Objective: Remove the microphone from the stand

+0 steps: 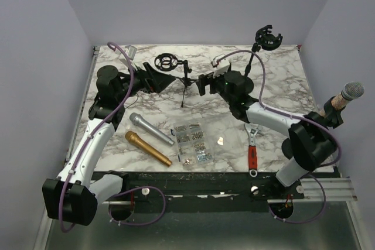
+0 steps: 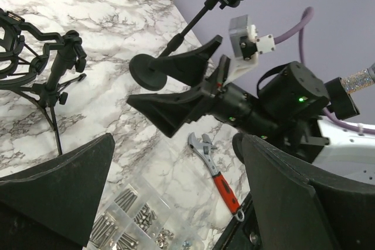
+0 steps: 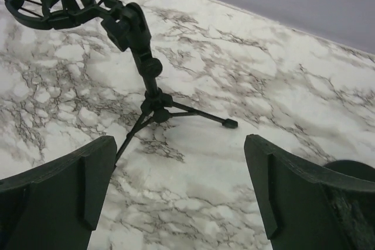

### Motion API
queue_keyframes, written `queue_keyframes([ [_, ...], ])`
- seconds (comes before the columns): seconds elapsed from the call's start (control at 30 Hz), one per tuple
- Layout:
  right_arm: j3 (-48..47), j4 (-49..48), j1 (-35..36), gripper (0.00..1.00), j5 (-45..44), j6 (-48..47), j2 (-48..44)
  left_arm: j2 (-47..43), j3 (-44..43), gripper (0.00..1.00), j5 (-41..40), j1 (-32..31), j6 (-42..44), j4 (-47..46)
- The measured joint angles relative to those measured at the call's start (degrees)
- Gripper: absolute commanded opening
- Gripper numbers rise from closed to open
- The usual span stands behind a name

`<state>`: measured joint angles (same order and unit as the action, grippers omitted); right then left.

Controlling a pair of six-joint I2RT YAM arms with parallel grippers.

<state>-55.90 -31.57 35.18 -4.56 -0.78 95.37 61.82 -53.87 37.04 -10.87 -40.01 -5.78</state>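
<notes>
I am seeing 2 grippers with fingers spread wide and gripping nothing. The left gripper [image 1: 161, 80] and right gripper [image 1: 203, 84] are facing each other across the tripod stand [image 1: 185, 83]. The glitter-handled microphone [image 1: 350, 93] is sitting tilted in a black holder [image 1: 331, 116] at the right edge, well apart from both.

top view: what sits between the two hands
The small tripod stand stands between the left hand and the right hand, both open; the top view shows it best.
</notes>
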Motion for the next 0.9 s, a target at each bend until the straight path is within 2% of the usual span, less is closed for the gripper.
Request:
queue_keyframes([
  [0.1, -0.1, 9.5, 0.0, 1.0, -3.8, 3.1, -6.0, -0.3, 0.0, 0.93, 0.0, 0.0, 0.2, 0.2],
  [0.3, -7.0, 28.1, -1.6, 1.0, -8.0, 11.5, -15.5, -2.1, -0.1, 0.94, -0.8, -1.7, 2.8, 1.6],
  [0.43, -13.7, 36.5, -9.6, 1.0, -4.3, 17.5, -19.1, -3.2, -3.1, 0.94, -3.5, -5.2, 5.3, 5.2],
  [0.53, -18.1, 40.6, -16.4, 1.0, -1.9, 21.4, -19.2, -3.4, -8.9, 0.94, -5.3, -7.5, 6.1, 9.1],
  [0.7, -18.9, 43.7, -23.9, 1.0, 4.0, 29.7, -19.6, -3.8, -17.9, 0.94, -7.6, -8.4, 8.4, 11.0],
  [0.8, -19.0, 43.9, -27.8, 1.0, 7.3, 35.6, -18.9, -4.9, -18.5, 0.94, -8.7, -8.4, 11.7, 10.8],
  [0.9, -19.1, 43.9, -30.1, 1.0, 8.5, 41.2, -17.8, -5.8, -15.5, 0.94, -9.4, -8.8, 14.7, 9.8],
])
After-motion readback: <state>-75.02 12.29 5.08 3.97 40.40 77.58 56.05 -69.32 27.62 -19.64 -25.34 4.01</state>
